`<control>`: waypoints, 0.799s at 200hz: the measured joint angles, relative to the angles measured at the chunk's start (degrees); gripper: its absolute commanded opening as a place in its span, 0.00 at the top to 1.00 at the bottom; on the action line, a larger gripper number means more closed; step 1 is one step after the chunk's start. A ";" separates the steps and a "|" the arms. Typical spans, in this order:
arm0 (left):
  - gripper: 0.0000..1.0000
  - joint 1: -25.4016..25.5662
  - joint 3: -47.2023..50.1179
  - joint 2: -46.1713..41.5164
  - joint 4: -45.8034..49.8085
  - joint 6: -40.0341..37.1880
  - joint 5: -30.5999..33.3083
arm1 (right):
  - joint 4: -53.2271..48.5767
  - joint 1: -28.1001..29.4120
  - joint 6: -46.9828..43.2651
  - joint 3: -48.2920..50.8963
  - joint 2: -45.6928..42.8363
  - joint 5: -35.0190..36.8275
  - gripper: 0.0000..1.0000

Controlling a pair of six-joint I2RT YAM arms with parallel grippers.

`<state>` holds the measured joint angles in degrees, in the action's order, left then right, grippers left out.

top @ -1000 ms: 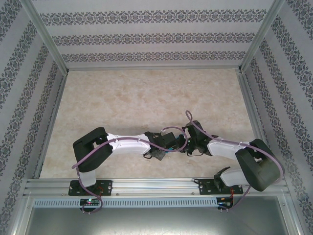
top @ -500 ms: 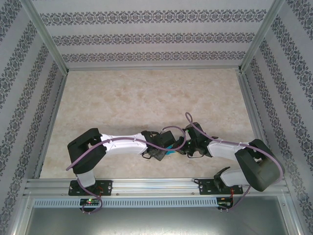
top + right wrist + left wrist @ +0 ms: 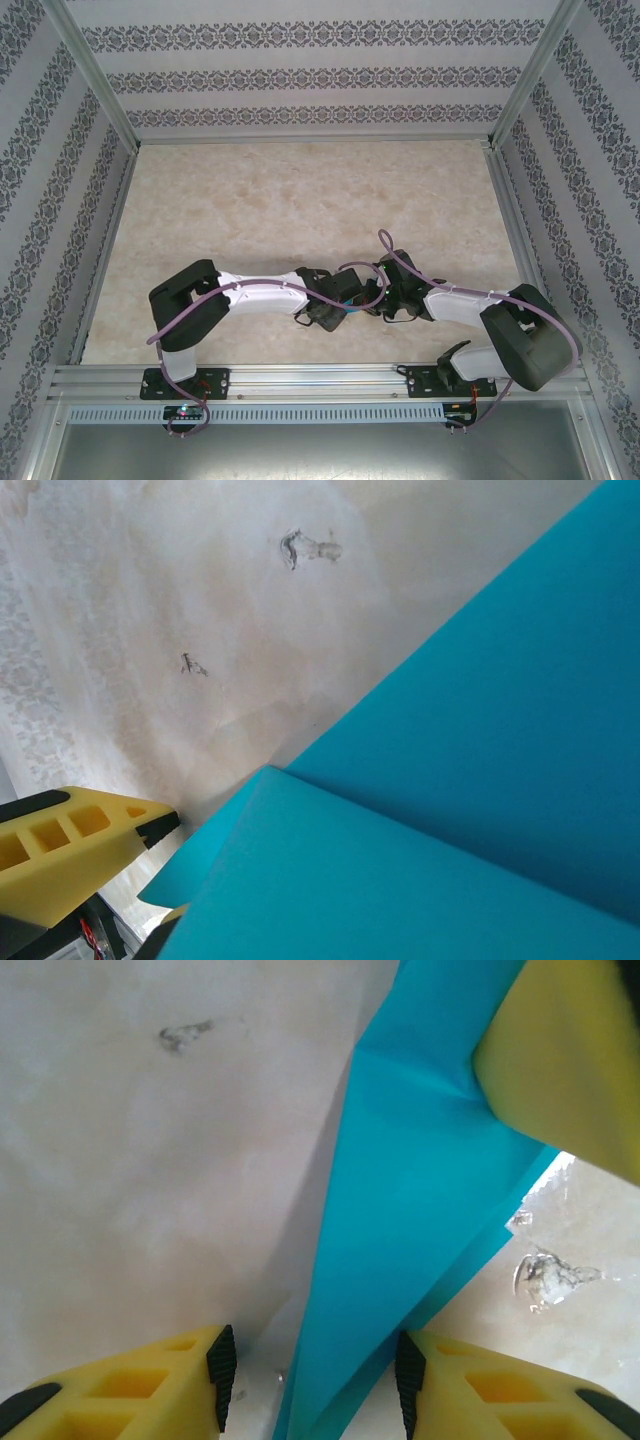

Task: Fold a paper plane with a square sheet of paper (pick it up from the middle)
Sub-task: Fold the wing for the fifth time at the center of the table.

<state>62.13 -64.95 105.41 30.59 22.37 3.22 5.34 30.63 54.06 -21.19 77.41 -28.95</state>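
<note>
L gripper (image 3: 313, 1372): jaws apart, nothing clamped; pads flanked narrow end of paper sheet (image 3: 420, 1210).
R gripper (image 3: 380, 292): closed, pinching sheet; its yellow finger (image 3: 570, 1050) lay over sheet's upper part, creases spreading from it.
Sheet: teal, folded to tapered shape, raised off worktop (image 3: 300, 190), shadow beneath.
Both grippers sat tip to tip at worktop centre, twd near edge.
Dark smudges (image 3: 305, 548) on worktop surface.
</note>
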 measured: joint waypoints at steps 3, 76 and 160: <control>0.51 0.00 -0.09 0.09 0.00 -0.13 0.04 | -0.02 0.00 0.00 0.00 -0.04 0.02 1.00; 0.57 0.07 -2.43 1.75 2.25 0.61 0.57 | -0.37 0.00 0.02 0.33 -0.92 0.09 1.00; 0.63 0.07 -2.93 2.12 2.58 2.08 -0.02 | -1.18 0.02 0.24 0.35 -4.68 -0.02 1.00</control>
<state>62.19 -67.88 107.53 33.17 24.45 3.20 4.16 30.65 54.30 -20.84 72.73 -28.97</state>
